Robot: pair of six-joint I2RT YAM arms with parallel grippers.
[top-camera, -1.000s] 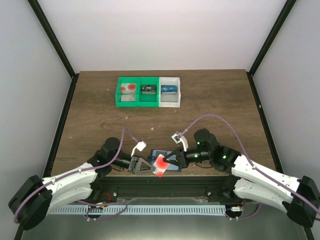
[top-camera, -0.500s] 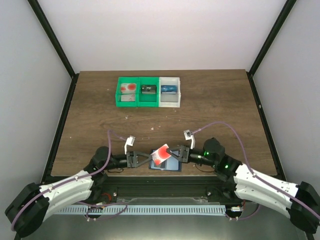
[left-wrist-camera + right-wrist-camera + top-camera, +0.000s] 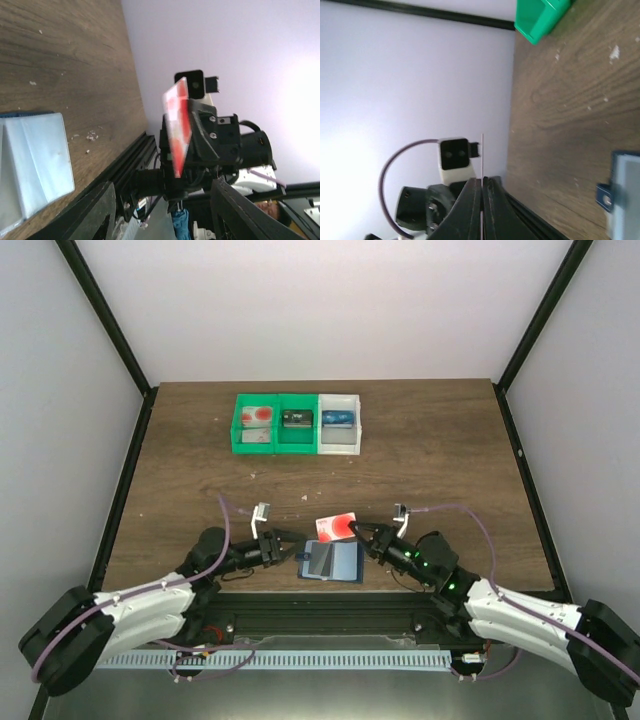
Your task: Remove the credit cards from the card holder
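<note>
The card holder (image 3: 333, 563) lies open near the table's front edge, its light blue pockets facing up. It also shows in the left wrist view (image 3: 32, 167) and the right wrist view (image 3: 624, 197). My right gripper (image 3: 362, 533) is shut on a whitish credit card with a red circle (image 3: 336, 527) and holds it above the holder's far edge. The card is edge-on in the right wrist view (image 3: 483, 150) between the shut fingers of the gripper (image 3: 483, 181). My left gripper (image 3: 292, 550) is open and empty just left of the holder; in its view (image 3: 161, 185) it faces the held card (image 3: 177, 125).
A green bin (image 3: 258, 424) at the back holds pale cards with red marks and a black item (image 3: 297, 420). A white bin (image 3: 339, 424) beside it holds a blue item. The green bin's corner shows in the right wrist view (image 3: 540, 17).
The right gripper has moved the card toward the holder's far edge and turned it. The left gripper has drawn back slightly from the holder.
</note>
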